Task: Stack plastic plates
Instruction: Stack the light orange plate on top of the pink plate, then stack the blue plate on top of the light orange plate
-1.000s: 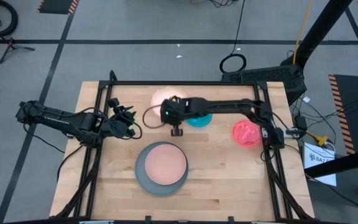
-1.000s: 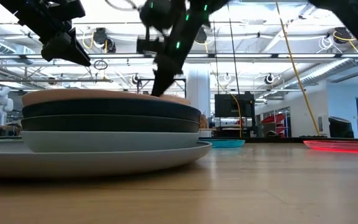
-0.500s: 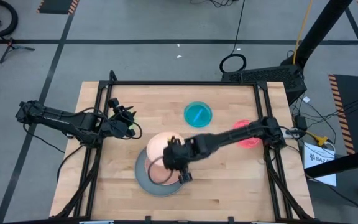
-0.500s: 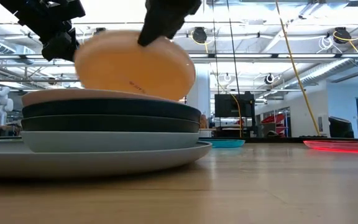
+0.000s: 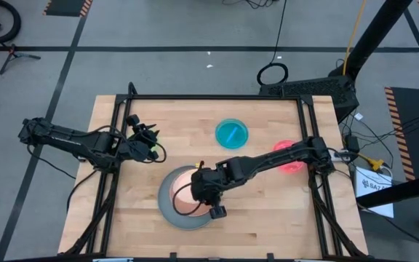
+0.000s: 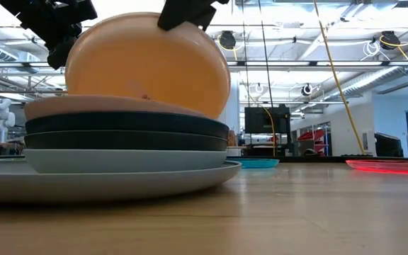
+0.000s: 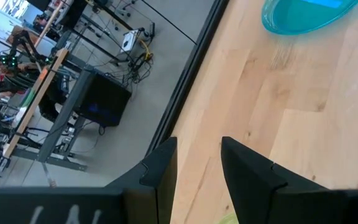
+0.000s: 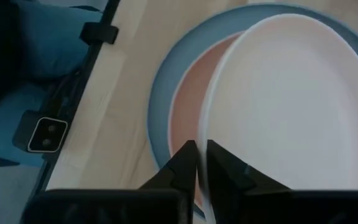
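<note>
Right gripper pinches the cream plate (tilted) over the stack; cyan dish well apart.

Two arms work at one wooden table, each with one two-finger gripper: the left gripper and the right gripper. One stack holds five plates: one large grey plate at the bottom, one light blue plate, one black plate, one dark teal plate and one salmon pink plate. One cream plate is carried tilted over it. Two dishes lie apart: one cyan dish and one pink-red dish. That makes eight plates clearly countable.
</note>
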`<state>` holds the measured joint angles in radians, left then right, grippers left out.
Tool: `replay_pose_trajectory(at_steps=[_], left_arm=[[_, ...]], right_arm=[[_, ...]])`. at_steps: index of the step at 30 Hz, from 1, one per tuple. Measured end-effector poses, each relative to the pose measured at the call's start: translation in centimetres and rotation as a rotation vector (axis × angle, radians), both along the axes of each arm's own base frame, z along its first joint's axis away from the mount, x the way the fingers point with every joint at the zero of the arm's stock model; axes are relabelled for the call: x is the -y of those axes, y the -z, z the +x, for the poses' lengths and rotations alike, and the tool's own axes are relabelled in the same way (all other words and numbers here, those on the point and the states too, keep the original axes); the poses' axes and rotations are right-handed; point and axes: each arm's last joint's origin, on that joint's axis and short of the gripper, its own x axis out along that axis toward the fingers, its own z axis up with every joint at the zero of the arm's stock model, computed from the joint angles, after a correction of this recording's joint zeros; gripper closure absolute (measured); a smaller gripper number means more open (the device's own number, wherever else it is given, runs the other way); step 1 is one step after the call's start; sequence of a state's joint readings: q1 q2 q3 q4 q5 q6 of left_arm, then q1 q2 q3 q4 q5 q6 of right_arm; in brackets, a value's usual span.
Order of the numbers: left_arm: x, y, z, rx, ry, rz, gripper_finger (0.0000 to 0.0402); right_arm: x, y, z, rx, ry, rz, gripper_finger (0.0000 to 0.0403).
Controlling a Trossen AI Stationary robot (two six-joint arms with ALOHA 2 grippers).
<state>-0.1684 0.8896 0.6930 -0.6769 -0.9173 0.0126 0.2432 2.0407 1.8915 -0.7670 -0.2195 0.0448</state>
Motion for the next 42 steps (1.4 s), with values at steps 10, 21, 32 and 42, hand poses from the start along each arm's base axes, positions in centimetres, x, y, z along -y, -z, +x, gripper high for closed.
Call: replay_pose_trajectory(at_steps=[10, 21, 32, 42], left_arm=[[0.0, 0.0, 0.0, -0.001, 0.0, 0.001, 0.027], [0.0, 0.0, 0.0, -0.001, 0.0, 0.001, 0.027], [0.0, 0.0, 0.0, 0.005, -0.003, -0.004, 0.027], [0.0, 0.0, 0.0, 0.014, -0.011, -0.012, 0.027]], right_arm=[[0.0, -0.1, 0.2, 0.003, 0.044, 0.025, 0.0321], [2.1, -0.5, -0.4, -0.065, 0.08, 0.022, 0.0267], [9.0, -0.8, -2.1, -0.22, 0.248, -0.211, 0.027], [15.1, 1.0, -2.3, -0.241, 0.32, -0.24, 0.027]])
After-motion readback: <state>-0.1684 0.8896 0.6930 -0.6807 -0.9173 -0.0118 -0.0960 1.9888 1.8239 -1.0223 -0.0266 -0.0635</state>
